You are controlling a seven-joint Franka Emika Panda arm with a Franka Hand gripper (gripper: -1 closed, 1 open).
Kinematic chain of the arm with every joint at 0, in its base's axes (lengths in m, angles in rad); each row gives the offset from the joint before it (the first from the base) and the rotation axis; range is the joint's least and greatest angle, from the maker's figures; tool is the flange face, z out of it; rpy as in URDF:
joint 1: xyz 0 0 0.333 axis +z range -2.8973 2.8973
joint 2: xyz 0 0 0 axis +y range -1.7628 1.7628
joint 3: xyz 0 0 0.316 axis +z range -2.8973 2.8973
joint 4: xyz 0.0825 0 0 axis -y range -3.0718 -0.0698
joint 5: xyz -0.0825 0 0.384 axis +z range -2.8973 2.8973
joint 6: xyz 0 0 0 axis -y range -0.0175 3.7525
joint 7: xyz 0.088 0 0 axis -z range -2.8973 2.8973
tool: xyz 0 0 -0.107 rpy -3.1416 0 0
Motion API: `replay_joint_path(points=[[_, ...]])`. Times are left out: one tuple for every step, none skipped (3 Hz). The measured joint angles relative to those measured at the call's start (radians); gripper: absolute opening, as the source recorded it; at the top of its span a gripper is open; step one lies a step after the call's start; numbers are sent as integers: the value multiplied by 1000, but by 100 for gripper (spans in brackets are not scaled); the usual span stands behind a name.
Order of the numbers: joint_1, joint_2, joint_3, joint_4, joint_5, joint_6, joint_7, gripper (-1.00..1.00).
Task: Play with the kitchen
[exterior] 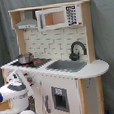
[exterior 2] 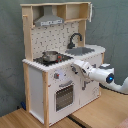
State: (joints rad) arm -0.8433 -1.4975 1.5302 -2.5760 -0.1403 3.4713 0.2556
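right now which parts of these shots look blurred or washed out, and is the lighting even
In the first exterior view the arm at the lower left is a soft, bright white smear, while the kitchen is evenly lit with no hard shadows. In the second exterior view the arm also looks soft and pale against the kitchen front; the metal pot shows only a dull sheen.

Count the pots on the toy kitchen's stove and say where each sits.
1. A single metal pot sits on the stove top of the kitchen, beneath the range hood and beside the sink. Nothing suggests another, though cabinet interiors are hidden.
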Motion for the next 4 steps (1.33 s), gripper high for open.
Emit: replay_joint_path(points=[[0, 0, 0, 0, 0, 0, 0, -100], [1, 2, 7, 0, -2, -10, -91, -100], [2, 3, 8, 0, -3, -13, -206, -100], [4, 3, 9, -1, -3, -17, -312, -100]])
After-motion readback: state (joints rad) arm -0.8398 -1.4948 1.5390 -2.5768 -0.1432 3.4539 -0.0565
